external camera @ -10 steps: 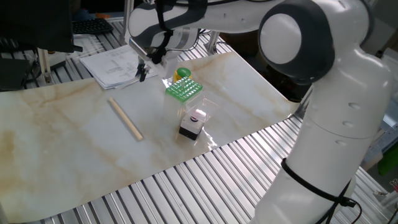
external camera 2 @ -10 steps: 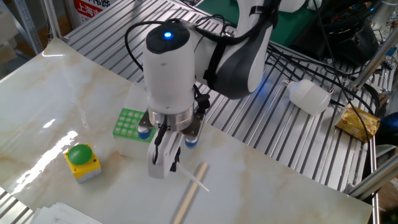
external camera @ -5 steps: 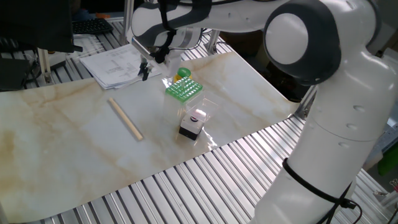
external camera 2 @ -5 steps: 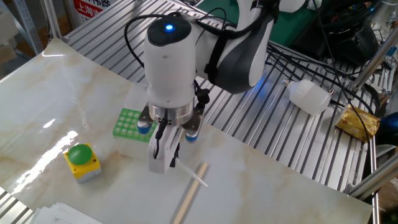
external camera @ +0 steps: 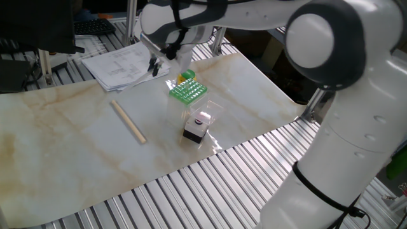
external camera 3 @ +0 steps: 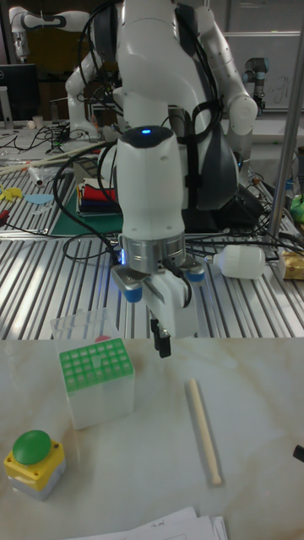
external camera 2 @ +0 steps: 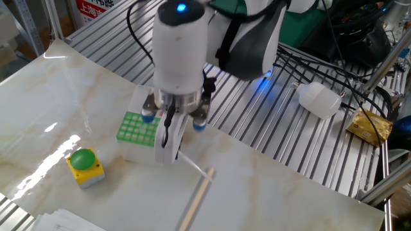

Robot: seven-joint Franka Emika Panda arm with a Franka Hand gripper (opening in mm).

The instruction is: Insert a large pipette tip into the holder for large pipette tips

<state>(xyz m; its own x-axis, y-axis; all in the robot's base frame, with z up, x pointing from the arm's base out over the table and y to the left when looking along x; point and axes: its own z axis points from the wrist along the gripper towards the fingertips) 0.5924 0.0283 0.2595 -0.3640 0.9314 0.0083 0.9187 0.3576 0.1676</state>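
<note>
1. Nearest in the tall view, at 7 o'clock, sits a green button on a yellow box [external camera 3: 34, 460].
2. A wooden stick [external camera 3: 204, 430] lies flat on the table [external camera 3: 253, 506] at about 5 o'clock, well apart from the button.
3. The holder for large pipette tips [external camera 3: 95, 365] stands at 9 o'clock. It is the bright green rack with many little round holes. One tip sits in it already.
4. Just behind, near the middle, hangs the gripper [external camera 3: 162, 342]. Its two fingers are pinched on a thin clear pipette tip [external camera 2: 196, 163], which pokes out sideways toward 4 o'clock (it is very hard to see).
5. The gripper has just gone up off the table and moved a bit toward the rack. I think the picking up is done. Next the tip must be carried over a hole, stood up straight and pushed in.
</note>
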